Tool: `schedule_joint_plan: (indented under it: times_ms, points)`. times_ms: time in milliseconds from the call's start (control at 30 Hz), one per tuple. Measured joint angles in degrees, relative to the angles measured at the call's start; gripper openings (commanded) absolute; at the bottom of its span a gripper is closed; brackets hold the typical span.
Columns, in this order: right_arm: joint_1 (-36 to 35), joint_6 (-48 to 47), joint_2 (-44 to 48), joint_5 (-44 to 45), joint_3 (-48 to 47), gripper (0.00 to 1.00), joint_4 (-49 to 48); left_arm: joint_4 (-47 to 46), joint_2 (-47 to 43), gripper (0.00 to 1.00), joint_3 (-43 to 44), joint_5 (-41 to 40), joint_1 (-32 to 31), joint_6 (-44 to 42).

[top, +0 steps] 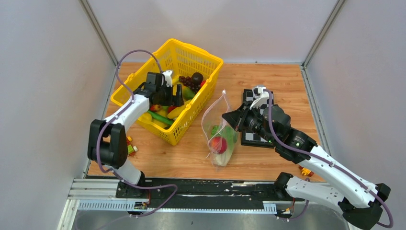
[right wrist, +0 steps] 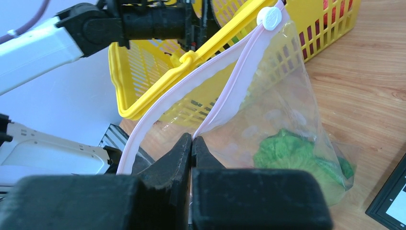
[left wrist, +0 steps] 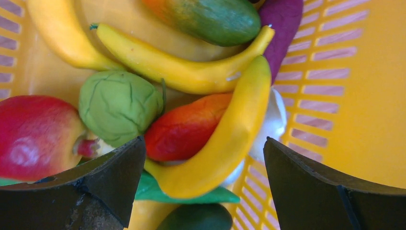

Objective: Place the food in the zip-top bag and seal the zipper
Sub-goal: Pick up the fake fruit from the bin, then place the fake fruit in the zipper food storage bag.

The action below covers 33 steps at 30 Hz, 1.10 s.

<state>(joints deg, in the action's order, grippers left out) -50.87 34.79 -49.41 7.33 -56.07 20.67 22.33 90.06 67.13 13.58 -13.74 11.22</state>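
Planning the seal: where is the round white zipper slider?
Right wrist view, upper right: the slider sits at the pink zipper's far end, near the yellow mesh basket.

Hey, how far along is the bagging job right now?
Done: lettuce and a red fruit lie inside the zip-top bag. In hand: the right tool pinches the zipper, mouth open; the left tool hangs open over bananas in the yellow basket. Left: the remaining food, then sealing.
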Motion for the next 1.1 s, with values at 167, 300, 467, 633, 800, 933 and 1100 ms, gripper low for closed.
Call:
schedule_joint_plan:
  times_ms: [167, 300, 467, 633, 800, 933, 1100]
  points:
    - [0.0, 0.0, 0.0, -0.4, 0.0, 0.00, 0.0, -2.1, 6.4, 0.89, -0.3, 1.7, 0.6, 0.0]
    - [0.0, 0.0, 0.0, -0.4, 0.0, 0.00, 0.0, -3.5, 8.4, 0.78, -0.6, 3.1, 0.7, -0.3]
    - [0.0, -0.3, -0.1, -0.6, 0.0, 0.00, 0.0, -5.1, 8.9, 0.60, -2.0, 3.5, 0.7, -0.8]
    - [0.0, -0.4, -0.2, -0.9, 0.0, 0.00, 0.0, -4.7, 8.2, 0.40, -4.3, 3.7, 0.8, -1.4]
    - [0.0, -0.4, -0.2, -0.9, 0.0, 0.00, 0.0, -2.8, 3.8, 0.28, -6.2, 3.8, 0.9, -1.7]
    - [0.0, -0.4, -0.2, -0.9, 0.0, 0.00, 0.0, -1.8, -0.5, 0.25, -7.5, 3.8, 0.9, -1.5]
    - [0.0, -0.5, -0.1, -0.9, 0.0, 0.00, 0.0, -1.5, -6.2, 0.25, -7.6, 3.9, 0.9, -0.2]
